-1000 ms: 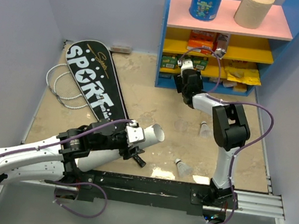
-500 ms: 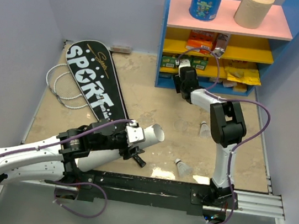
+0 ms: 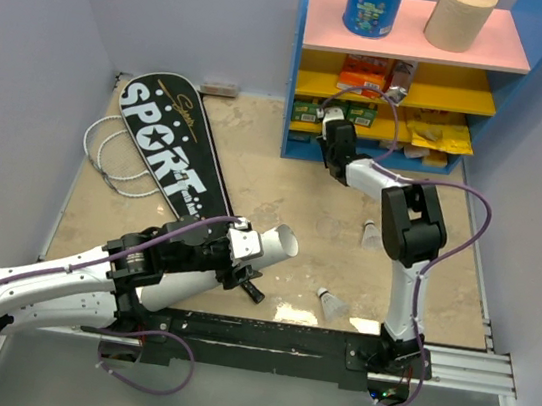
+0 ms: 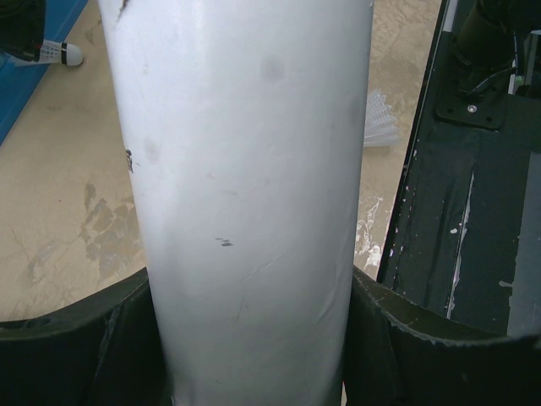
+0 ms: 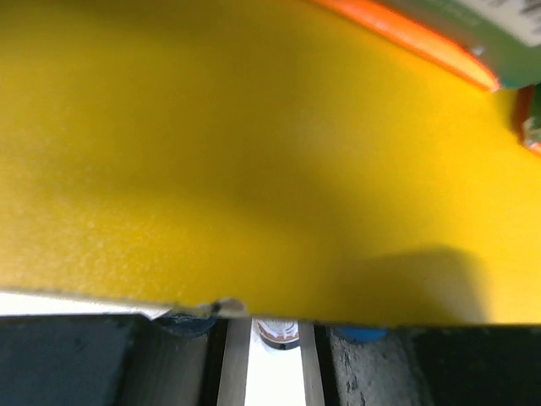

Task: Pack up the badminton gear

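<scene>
Clamping the long white tube [image 3: 276, 242], the left jaws aim it toward 2 o'clock. Right jaws at the yellow shelf [image 5: 211, 152]: slightly apart

Left arm [image 3: 47, 285]: white links, black joints, purple cable, black left hand [image 4: 254, 338]. Right arm [image 3: 410, 233] alike.

White tube [image 4: 254, 211]; black cover [image 3: 173, 149] lettered white; yellow shelf [image 5: 211, 152]

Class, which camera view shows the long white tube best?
Top external: the white tube shows its open end and length, held by the left gripper. Left wrist shows only its wall, close up, between the fingers. Right wrist shows none of it.
</scene>
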